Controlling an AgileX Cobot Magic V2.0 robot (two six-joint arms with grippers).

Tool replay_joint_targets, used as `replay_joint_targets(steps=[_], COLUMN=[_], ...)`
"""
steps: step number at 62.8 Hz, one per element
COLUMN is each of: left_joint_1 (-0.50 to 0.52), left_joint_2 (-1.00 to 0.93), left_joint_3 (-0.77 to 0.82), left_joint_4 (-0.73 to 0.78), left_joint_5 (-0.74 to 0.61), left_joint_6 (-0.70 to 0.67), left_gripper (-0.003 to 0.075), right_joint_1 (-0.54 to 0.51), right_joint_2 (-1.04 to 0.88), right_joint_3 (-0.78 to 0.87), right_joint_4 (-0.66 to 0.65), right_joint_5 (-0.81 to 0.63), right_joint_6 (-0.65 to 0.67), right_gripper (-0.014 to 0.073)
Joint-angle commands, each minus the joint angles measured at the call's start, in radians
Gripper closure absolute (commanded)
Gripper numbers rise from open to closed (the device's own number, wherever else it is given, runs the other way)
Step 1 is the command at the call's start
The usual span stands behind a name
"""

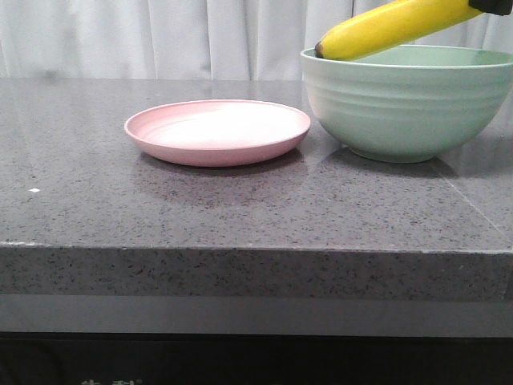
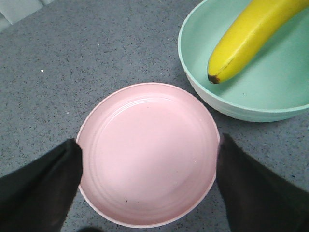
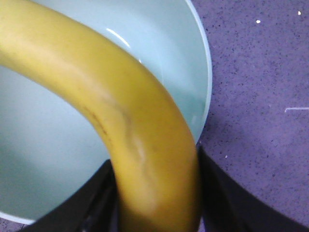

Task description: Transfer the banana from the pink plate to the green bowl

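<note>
The yellow banana hangs tilted in the air over the green bowl, dark tip down and to the left above the rim. My right gripper is shut on the banana, its fingers pressed to both sides, above the bowl's inside. Only a dark corner of it shows at the top right of the front view. The pink plate lies empty to the left of the bowl. My left gripper is open above the plate, a finger over each side. The left wrist view also shows the banana and bowl.
The dark grey speckled table has its front edge near the camera. A white curtain hangs behind. A small white speck lies at the left of the table.
</note>
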Motion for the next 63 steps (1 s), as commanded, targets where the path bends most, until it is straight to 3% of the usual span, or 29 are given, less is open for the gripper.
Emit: replay_joint_targets(steps=[1,16,40,48,54,63], left_joint_1=[-0.002,-0.002,-0.002,-0.002,-0.002,0.022], left_joint_2=[-0.035,-0.035,-0.035,-0.035,-0.035,-0.035], left_joint_3=[-0.033,-0.033,-0.033,-0.033,-0.033,-0.033], left_joint_4=[0.009,0.009,0.009,0.009,0.009,0.009], left_joint_5=[-0.064,-0.064,-0.064,-0.064,-0.069,-0.074], left_joint_6=[-0.009,-0.009,-0.009,-0.014,-0.033,-0.047], left_gripper=[0.0162,0.0162,0.0162,0.0171,0.0251,0.0533], right_joint_1=[-0.007,-0.007,-0.007,-0.007,-0.007,-0.007], right_joint_2=[-0.042,-0.042,-0.045,-0.047,-0.048,-0.051], right_joint_3=[-0.025,-0.025,-0.040,-0.083,-0.107,-0.107], right_joint_4=[-0.020,-0.020,-0.025,0.026,0.097,0.196], right_joint_5=[0.070,0.069,0.036,0.042,0.053,0.048], right_joint_6=[0.009,0.014,0.057,0.091,0.151,0.223], right_gripper=[0.0359,0.0177,0.0174,0.0182,0.0247,0.0506])
